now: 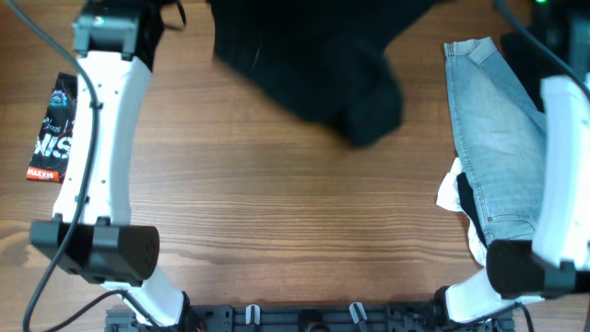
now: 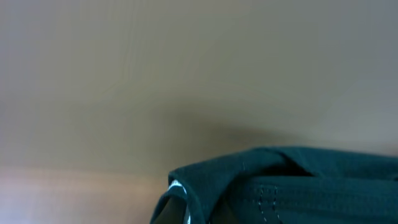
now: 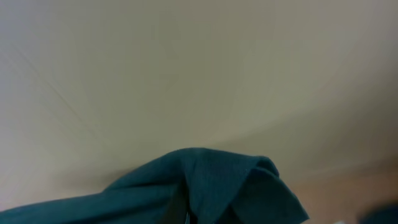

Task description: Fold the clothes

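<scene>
A wooden table [image 1: 277, 231] fills the overhead view, with clothes lying in one place. The black cloth [image 1: 304, 65], the largest piece, is held up by both grippers at 12 o'clock, running off the far edge, with one rumpled corner hanging toward 1 o'clock; it looks soft and out of focus. The left arm [image 1: 101, 138] stretches from 7 o'clock up to 11 o'clock, and the right arm [image 1: 562, 184] from 5 o'clock up to 3 o'clock, both white with black joints. Light-blue denim [image 1: 493, 138] lies at 3 o'clock, partly under the right arm, well apart from the black cloth. At its 7 o'clock corner a whitish scrap [image 1: 450, 192] and a dark garment [image 1: 466, 205] poke out from beneath. A printed label [image 1: 53, 129] lies at 9 o'clock, just beside the left arm. The left wrist camera catches a dark bunch [image 2: 298, 186] at 5 o'clock, the right wrist camera a dark fold [image 3: 211, 186] at 6 o'clock. The jaws of both the left gripper and the right gripper are clenched
</scene>
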